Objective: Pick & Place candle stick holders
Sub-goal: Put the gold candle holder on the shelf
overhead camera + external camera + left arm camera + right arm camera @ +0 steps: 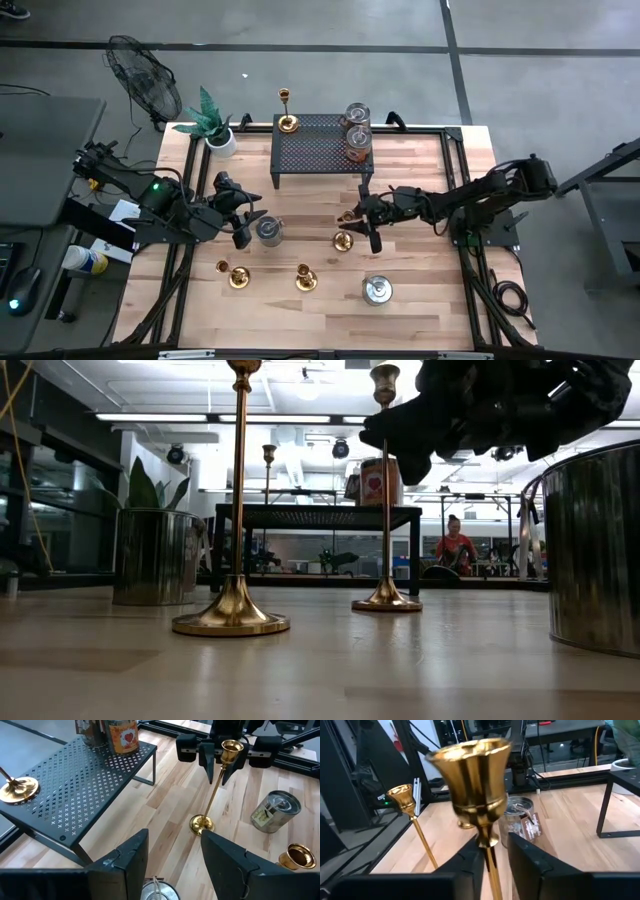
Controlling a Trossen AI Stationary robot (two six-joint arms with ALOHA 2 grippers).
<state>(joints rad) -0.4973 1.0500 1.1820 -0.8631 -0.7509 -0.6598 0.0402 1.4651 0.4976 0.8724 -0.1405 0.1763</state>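
Hidden parts: base of the tall candle stick holder (pixel 479 795) cut off below the right wrist view; its cup blurred and close to the lens.
Right gripper (pixel 216 757): over the table's middle, fingers (pixel 530 857) on either side of that holder's slim stem just under the cup, narrow gap; could not tell whether actually clamped.
Left gripper (pixel 243 222): high over the table's left half, jaws apart, nothing between them, well above a tin.
Tin under left gripper (pixel 269 231): round, silvery, mostly cut off by the left wrist view's edge.
Second tin (pixel 274 810): cylindrical, paper label, lid on, contents not visible.
Rack (pixel 90 780): black perforated metal on thin legs, at the table's far side.
Tins on rack (pixel 356 132): two, metal, close together at the rack's right end; contents hard to make out.
Holder on rack (pixel 287 110): brass, round flared base, upright at the rack's left corner.
Front holders: two more brass ones standing well apart near the front edge, one left (pixel 235 274), one centre (pixel 305 277).
Plant pot (pixel 220 141): white, green spiky leaves, far left corner.
Table (pixel 420 310): pale wooden planks, visible grain.
Finish: holders shiny gold, mirror-like bases in the low view.
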